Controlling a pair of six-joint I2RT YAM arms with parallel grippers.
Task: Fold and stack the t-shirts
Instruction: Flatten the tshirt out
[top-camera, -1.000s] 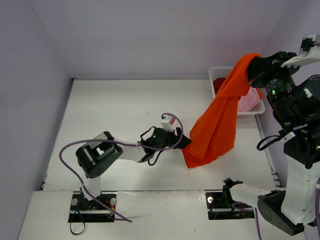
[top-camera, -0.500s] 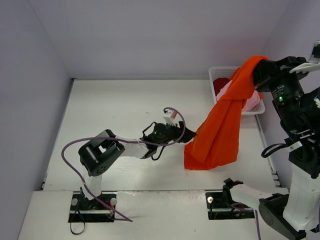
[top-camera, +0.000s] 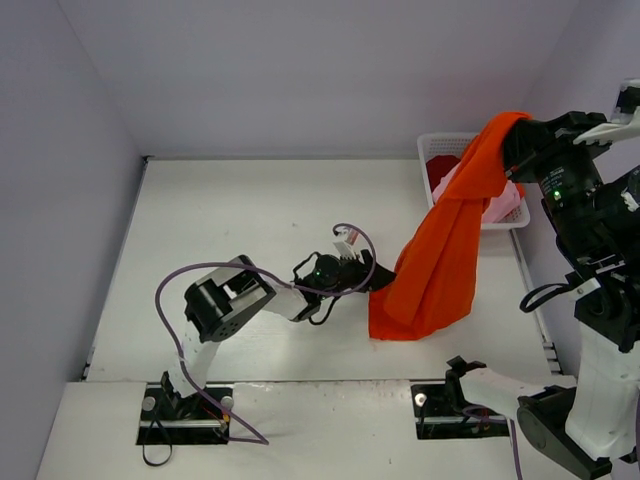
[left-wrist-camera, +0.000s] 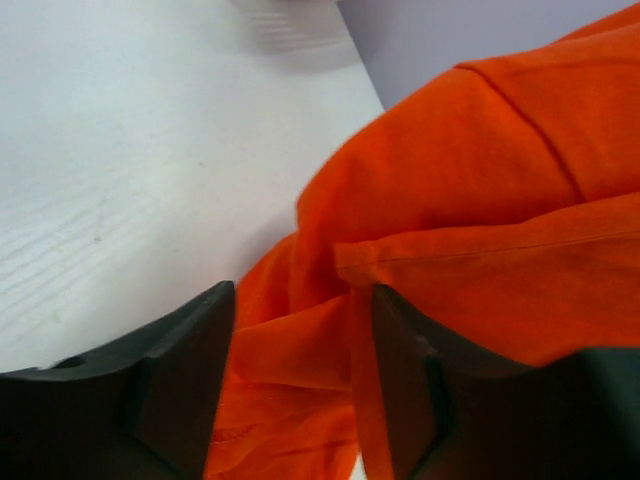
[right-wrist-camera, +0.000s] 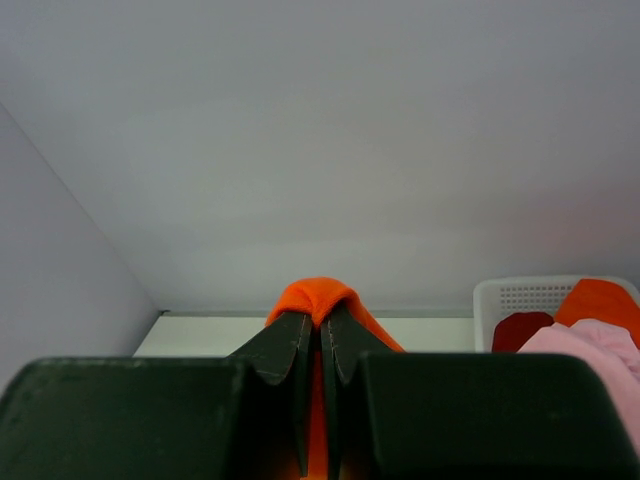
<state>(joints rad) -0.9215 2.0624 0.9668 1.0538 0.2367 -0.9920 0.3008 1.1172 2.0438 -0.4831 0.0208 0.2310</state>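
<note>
A large orange-red t-shirt (top-camera: 440, 260) hangs from my right gripper (top-camera: 508, 150), which is shut on its top fold (right-wrist-camera: 318, 295) high over the basket. The shirt's lower end rests bunched on the table. My left gripper (top-camera: 385, 283) is low at that end's left edge. In the left wrist view its jaws stand apart around loose folds of the orange cloth (left-wrist-camera: 480, 200), open and not pinching them. A light pink t-shirt (top-camera: 503, 207), a dark red one (top-camera: 440, 165) and another orange one (right-wrist-camera: 600, 298) lie in the basket.
The white lattice basket (top-camera: 424, 160) stands at the back right against the wall. The right arm's body towers along the right edge. A purple cable loops from the left arm over the table. Walls close in the left and back.
My left gripper has slid right and now reaches into the shirt's lower left edge. The right gripper held the shirt top nearly still.
</note>
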